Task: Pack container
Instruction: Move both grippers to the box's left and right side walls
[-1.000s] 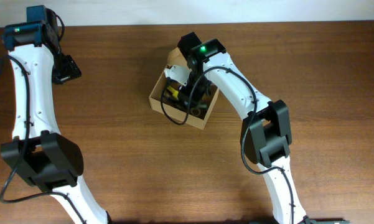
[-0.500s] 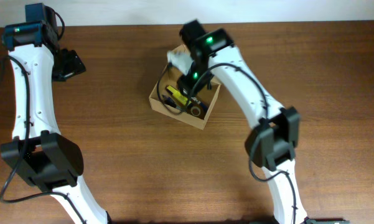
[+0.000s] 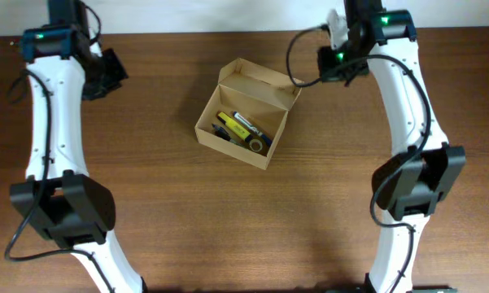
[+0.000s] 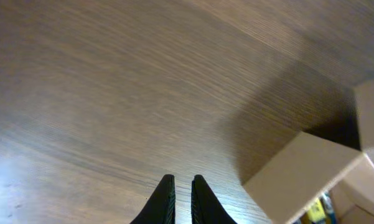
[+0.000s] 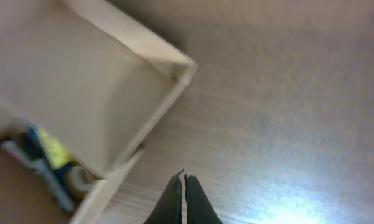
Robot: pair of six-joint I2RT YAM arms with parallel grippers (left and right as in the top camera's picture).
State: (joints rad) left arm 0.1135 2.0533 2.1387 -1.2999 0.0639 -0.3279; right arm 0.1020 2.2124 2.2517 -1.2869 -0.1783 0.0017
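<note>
The container (image 3: 230, 150), a small tan cardboard box, sits mid-table with its flap lid (image 3: 260, 82) standing open at the back. Inside lie a yellow pen (image 3: 242, 125) and a small tape roll (image 3: 257, 145). My left gripper (image 3: 107, 73) hovers far to the box's left. In the left wrist view its fingers (image 4: 182, 180) are almost together with nothing between them, and the container (image 4: 299, 171) shows at the right. My right gripper (image 3: 340, 63) hangs at the back right, away from the box. It is shut and empty (image 5: 184, 176), and the container (image 5: 106, 93) lies up and left of it.
The wooden table (image 3: 146, 203) runs to a pale wall edge at the back. Both arms' bases stand near the front edge, left (image 3: 61, 212) and right (image 3: 411, 191).
My right gripper has lifted out of the box and swung to the back right, closing as it went. My left gripper has closed and shifted slightly back and right.
</note>
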